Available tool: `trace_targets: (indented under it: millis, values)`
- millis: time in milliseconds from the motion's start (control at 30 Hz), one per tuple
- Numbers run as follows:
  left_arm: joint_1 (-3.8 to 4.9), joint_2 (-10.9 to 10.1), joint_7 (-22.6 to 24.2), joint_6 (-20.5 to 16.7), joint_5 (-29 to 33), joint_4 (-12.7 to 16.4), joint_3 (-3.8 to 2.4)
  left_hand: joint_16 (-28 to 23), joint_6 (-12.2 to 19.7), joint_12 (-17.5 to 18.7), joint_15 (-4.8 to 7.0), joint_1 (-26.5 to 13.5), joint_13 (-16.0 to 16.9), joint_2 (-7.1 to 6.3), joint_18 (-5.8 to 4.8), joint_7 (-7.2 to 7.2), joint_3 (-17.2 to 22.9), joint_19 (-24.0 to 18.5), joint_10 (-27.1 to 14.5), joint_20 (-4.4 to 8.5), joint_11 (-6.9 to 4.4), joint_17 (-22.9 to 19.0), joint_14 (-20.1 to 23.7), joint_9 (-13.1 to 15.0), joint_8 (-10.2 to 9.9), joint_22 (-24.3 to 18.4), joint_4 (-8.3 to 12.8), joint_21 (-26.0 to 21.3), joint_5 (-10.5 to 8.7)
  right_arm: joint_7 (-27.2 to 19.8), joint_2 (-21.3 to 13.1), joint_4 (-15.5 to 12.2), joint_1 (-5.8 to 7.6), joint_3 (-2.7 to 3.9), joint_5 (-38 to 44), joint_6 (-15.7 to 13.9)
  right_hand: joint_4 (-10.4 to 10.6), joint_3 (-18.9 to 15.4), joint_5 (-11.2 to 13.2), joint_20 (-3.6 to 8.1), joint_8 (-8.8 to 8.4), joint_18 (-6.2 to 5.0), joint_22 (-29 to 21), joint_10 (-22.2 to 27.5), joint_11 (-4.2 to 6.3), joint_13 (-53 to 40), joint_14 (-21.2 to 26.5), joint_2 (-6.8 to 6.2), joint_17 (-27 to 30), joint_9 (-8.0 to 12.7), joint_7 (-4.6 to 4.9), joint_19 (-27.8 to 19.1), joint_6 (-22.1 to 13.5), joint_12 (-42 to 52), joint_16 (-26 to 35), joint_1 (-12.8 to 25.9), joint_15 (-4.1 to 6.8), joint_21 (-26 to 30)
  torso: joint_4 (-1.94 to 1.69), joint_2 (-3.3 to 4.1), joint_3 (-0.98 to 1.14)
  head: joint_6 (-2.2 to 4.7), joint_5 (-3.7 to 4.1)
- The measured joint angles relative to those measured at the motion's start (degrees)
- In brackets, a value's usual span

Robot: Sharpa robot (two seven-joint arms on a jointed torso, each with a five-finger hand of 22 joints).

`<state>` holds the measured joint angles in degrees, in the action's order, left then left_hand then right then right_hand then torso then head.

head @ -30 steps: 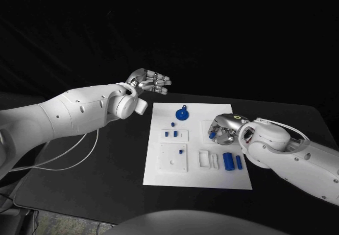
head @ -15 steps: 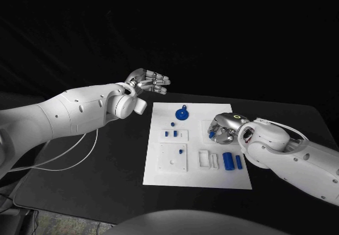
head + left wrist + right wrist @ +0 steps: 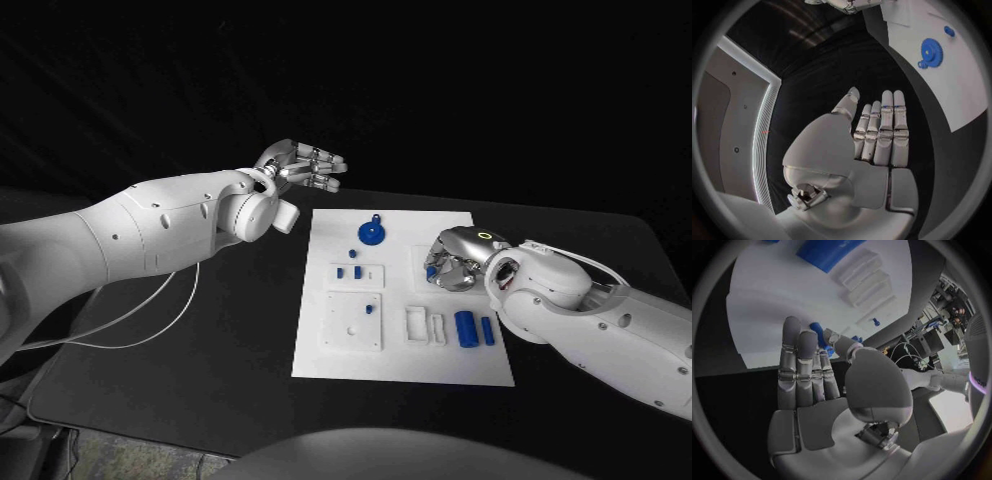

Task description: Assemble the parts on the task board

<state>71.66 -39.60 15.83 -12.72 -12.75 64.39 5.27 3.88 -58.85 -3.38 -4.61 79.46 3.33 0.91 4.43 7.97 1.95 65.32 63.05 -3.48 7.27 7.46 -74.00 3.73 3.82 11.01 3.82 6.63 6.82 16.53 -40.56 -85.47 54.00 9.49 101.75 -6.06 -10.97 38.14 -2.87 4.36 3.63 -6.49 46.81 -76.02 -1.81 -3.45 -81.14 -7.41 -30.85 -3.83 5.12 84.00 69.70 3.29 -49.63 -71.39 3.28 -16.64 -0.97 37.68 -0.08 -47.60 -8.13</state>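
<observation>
With the right robot hand [image 3: 450, 262] pinching a small blue part [image 3: 819, 334] over the task board [image 3: 407, 370] and the left robot hand [image 3: 307, 166] spread beyond its far corner, we judge a slipping pinch could drop the part.

you can't tell whether the right hand [image 3: 450, 268] grips the blue part [image 3: 819, 336] at its fingertips: the palm hides the contact in the head view, the fingers hide it in the wrist view. the small parts [image 3: 349, 271] on the board [image 3: 411, 360] are too small to tell apart. the circle's rim crops the blue cylinder side of the board.
</observation>
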Motion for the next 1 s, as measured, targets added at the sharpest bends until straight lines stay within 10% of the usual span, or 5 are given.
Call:
trace_targets:
  millis: [600, 1000]
  values:
    - [0.00, -0.06, -0.28, 0.32, 0.00, -0.20, 0.00, 0.00, 0.00, 0.00, 0.00, 0.00, 0.00, 0.00, 0.00, 0.00, 0.00, 0.00, 0.00, 0.00, 0.00, 0.00, 0.00, 0.00, 0.00, -0.18, 0.00, 0.00, 0.00, 0.30, -0.63, -1.23, -0.03, 0.26, -0.49, -1.15, -2.01, -0.73, 0.44, 0.78, -0.13, 0.98, -0.01, -1.92, 0.69, -0.18, -0.53, 2.08, -0.90, -0.29, -0.54, -0.16, 1.87, -0.02, 0.53, 1.03, 0.52, 0.00, -0.01, 0.02, 0.03, -0.11, 0.13]
    - [-0.01, -0.11, -0.55, 0.59, 0.00, -0.31, 0.01, 0.00, 0.00, 0.00, 0.00, 0.00, 0.00, 0.00, 0.00, 0.00, 0.00, 0.00, 0.00, 0.00, 0.00, 0.00, 0.00, 0.00, 0.00, -0.37, 0.00, 0.00, 0.00, 0.20, -2.39, -4.95, -0.05, 3.52, -8.20, -0.22, -2.96, -1.51, 0.45, 1.00, -0.33, 0.75, 0.57, -1.92, 0.69, -0.18, -0.55, 2.92, -1.38, -0.29, -0.55, 0.01, 1.86, -0.02, 1.16, 1.43, 0.53, 0.00, 0.02, -0.02, 0.02, -0.16, -0.01]
